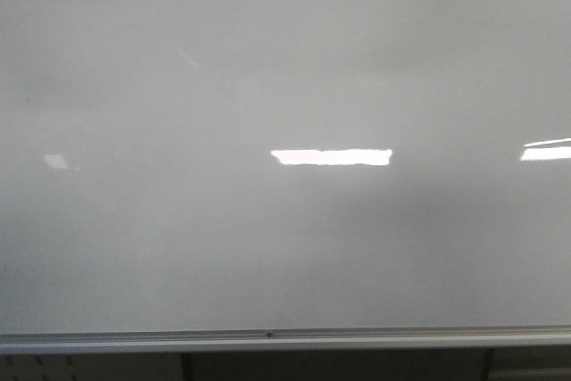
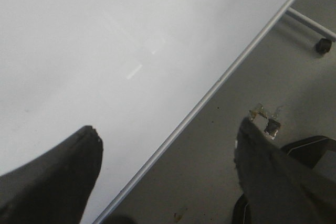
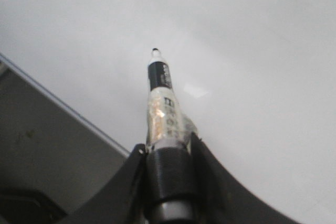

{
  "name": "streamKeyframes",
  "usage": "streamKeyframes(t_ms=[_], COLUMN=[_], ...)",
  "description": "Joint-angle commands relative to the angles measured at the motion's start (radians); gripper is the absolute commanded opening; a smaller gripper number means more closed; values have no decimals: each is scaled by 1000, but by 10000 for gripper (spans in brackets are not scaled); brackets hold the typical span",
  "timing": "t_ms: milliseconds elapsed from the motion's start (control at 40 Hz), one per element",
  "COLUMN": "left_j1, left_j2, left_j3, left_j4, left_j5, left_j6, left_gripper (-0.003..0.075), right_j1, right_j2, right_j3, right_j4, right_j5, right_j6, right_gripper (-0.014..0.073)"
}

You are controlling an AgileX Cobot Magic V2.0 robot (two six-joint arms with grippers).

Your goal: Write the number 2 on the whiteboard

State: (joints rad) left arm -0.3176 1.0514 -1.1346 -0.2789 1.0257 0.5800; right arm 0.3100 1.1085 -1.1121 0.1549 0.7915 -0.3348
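While the whiteboard (image 1: pixel 178 247) shows no number 2 anywhere we can see, we hold the marker pen (image 3: pixel 163 103) clamped in our right gripper (image 3: pixel 168 153), its jaws closed on the dark lower barrel and the uncapped black tip pointing ahead of the fingers at the glossy surface. Whether the tip touches the board we cannot tell. Our left gripper (image 2: pixel 168 150) hangs spread wide and empty, with the board's silver rail (image 2: pixel 210 90) running between its fingers. We judge the pen light, stiff and rather slick, so the hold low on the barrel suits it; the board looks hard and smooth, so light pressure should let the tip glide without skidding or twisting in our grasp.
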Motion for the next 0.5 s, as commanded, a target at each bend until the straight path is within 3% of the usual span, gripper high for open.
streamKeyframes(t_ms=[0, 225, 475], left_j1=[21, 21, 21], left_j2=[-24, -24, -24], left_j3=[-16, -16, -16], left_j4=[-25, -27, -27], left_j5=[-77, -109, -119], left_j6=[-17, -17, -17], left_gripper=[514, 514, 514], right_j1=[-15, -15, -22], right_j2=[-75, -98, -53], right_j3=[96, 343, 363], right_j4=[82, 164, 157], right_j5=[-241, -632, -749], right_j6=[13, 13, 12], right_gripper=[108, 108, 108])
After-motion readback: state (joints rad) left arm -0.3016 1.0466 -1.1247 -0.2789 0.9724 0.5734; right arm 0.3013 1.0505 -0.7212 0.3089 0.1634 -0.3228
